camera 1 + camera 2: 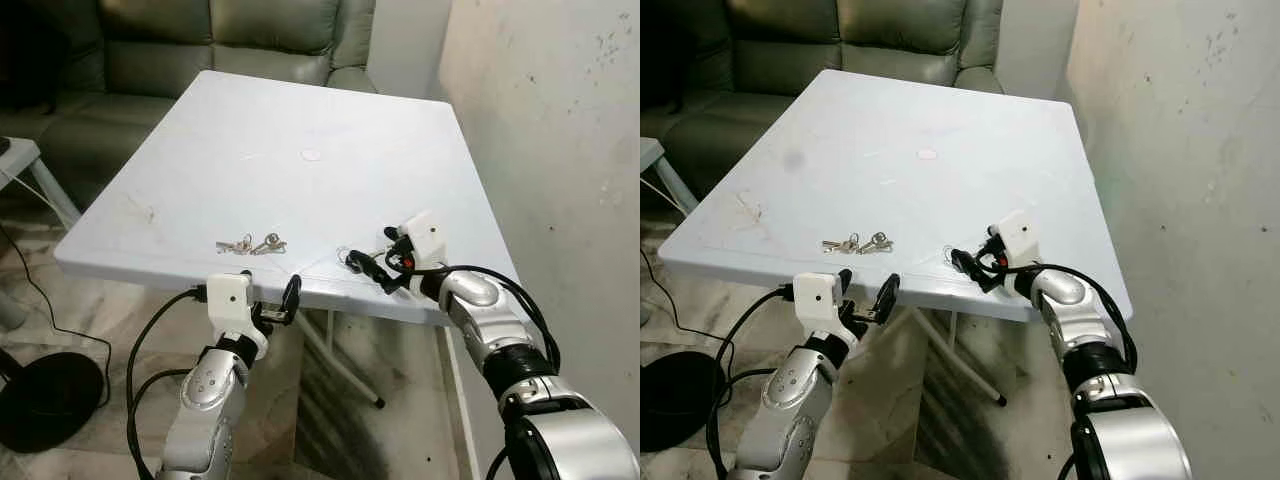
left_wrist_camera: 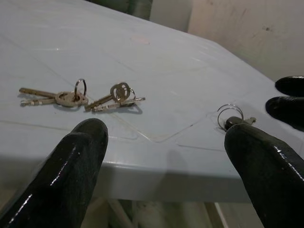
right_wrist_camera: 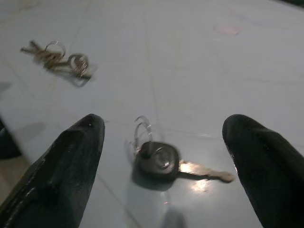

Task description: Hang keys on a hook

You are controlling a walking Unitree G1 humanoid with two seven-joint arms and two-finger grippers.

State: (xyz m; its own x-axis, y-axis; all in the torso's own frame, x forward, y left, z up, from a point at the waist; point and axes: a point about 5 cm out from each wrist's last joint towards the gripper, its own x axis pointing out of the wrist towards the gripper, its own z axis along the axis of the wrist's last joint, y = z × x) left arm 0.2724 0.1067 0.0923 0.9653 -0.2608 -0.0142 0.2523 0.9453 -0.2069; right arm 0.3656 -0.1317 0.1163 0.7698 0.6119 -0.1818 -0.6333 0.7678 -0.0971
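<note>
A table (image 1: 300, 120) stands before the robot, with a sofa (image 1: 200, 50) behind its far edge and a wall (image 1: 560, 150) along its right side. Two bunches of keys (image 1: 250, 245) lie on the table near its front edge, side by side. To their right, a single black-headed key (image 3: 159, 161) lies on the tabletop between the parted fingers of the right gripper (image 1: 372, 265). The left gripper (image 1: 270, 305), fingers apart, sits at the front edge, in front of the two bunches.

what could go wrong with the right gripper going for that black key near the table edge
The black-headed key lies flat on the white table between the open fingers of the right gripper, so they may slide over it. It sits close to the table's near edge and could be pushed off. No hook is visible yet.
</note>
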